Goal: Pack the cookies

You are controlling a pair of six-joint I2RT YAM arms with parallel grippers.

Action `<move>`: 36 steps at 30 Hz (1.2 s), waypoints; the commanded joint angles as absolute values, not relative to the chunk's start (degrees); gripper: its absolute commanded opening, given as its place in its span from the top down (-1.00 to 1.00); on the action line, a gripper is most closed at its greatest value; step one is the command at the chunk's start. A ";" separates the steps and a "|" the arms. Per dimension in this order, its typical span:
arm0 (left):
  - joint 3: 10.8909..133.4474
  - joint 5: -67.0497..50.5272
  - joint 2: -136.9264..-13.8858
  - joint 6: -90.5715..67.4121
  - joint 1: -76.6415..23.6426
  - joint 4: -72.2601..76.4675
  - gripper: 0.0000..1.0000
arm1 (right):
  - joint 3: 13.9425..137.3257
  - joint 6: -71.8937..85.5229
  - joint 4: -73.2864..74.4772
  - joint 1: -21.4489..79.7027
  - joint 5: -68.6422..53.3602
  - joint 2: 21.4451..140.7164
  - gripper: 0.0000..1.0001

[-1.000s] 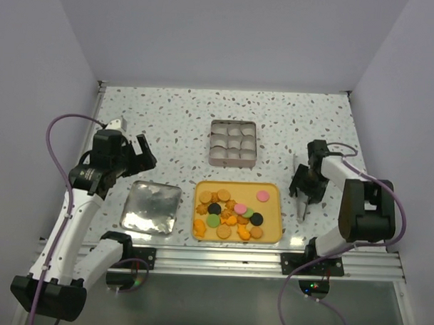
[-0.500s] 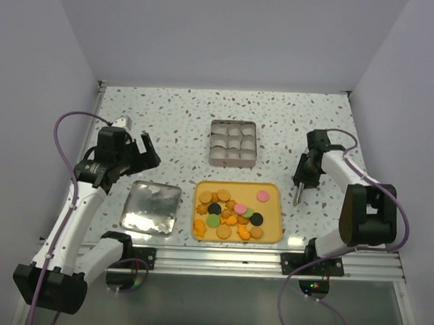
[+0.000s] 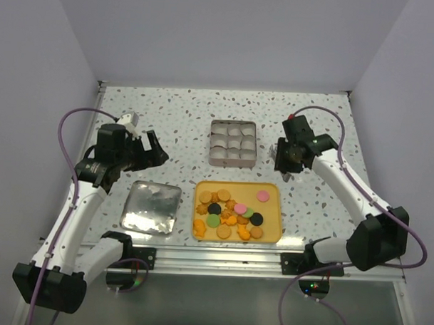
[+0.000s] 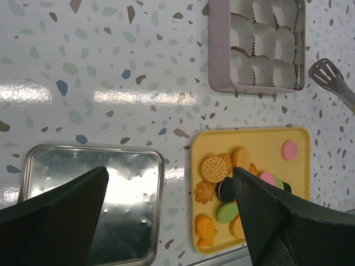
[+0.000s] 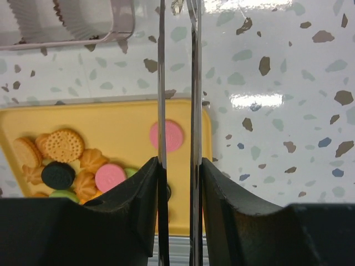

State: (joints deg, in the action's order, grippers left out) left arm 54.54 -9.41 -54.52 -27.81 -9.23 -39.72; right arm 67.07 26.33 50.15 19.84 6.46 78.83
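Right hand (image 5: 178,166) clamped on thin metal tongs (image 5: 193,83); left hand (image 4: 169,172) released, empty.
Small multicoloured round cookies (image 3: 229,214) on yellow rectangular tray (image 3: 273,216), 7 o'clock of right hand.

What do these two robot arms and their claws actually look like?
Both the left arm and the right arm are slim white tubes linked by chunky black joints. A purple cable loops loosely along each one. The left claw and the right claw each have two plain black, wedge-shaped fingers.

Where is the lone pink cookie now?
Top view: the flat pink disc cookie lies alone in the yellow tray's far right corner, apart from the heaped cookies.
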 commanded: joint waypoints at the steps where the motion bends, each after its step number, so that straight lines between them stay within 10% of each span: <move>1: 57.04 -12.92 -53.44 -26.37 -10.19 -36.12 -1.00 | 70.83 29.35 55.97 21.70 7.12 74.45 0.27; 36: 55.63 -12.75 -47.99 -27.86 -11.60 -39.37 -1.00 | 71.45 42.89 53.71 57.39 -2.37 71.18 -0.10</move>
